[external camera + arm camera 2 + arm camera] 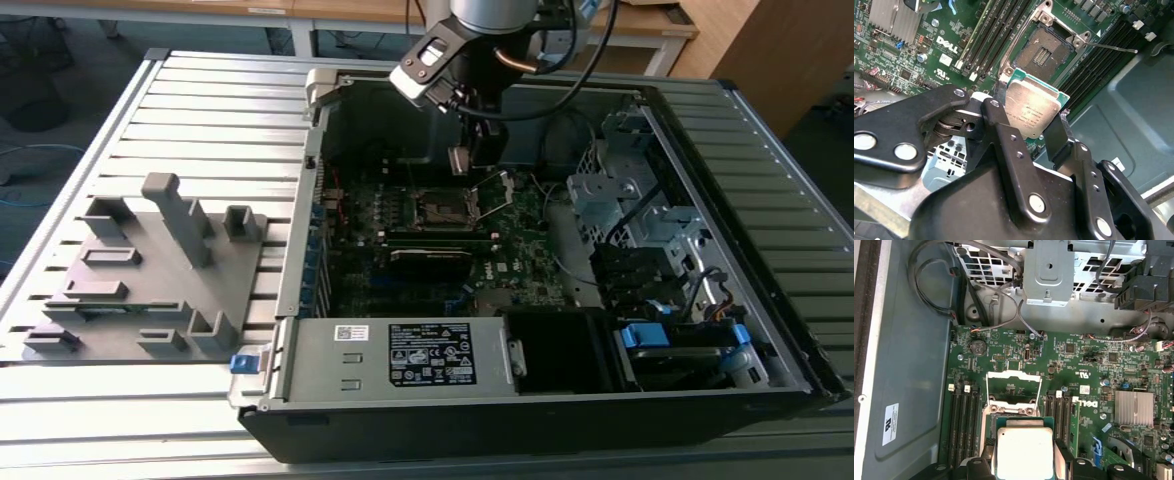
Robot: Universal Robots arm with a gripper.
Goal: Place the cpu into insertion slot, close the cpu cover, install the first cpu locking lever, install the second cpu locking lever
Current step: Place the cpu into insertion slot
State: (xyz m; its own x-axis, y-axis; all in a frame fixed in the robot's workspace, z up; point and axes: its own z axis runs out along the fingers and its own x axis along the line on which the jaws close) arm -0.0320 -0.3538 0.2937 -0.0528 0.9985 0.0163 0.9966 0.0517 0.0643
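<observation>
A ribbed grey metal table [200, 100] carries an open black computer case [534, 425] lying on its side. Nearest the camera in the exterior view, a grey power supply box [400, 355] sits along the case's front edge. On the exterior view's left, a grey fixture plate [147, 270] with upright blocks lies beside the case. Deeper inside lies the green motherboard [400, 275], with drive cages and cables to the exterior view's right. Beyond the table stand wooden desks [347, 12] on a grey floor.

The gripper [1031, 114] hangs over the board, its black fingers [999, 97] clamped on opposite edges of the cpu [1031, 107]. The cpu is a small flat square with a dull silvery-tan lid and a green rim, held tilted in the air just above the insertion slot [1043, 52]. The slot lies bare, with a dark pin field inside a silver rim. The cpu cover [1014, 382] stands swung up past the slot in the first wrist view
</observation>
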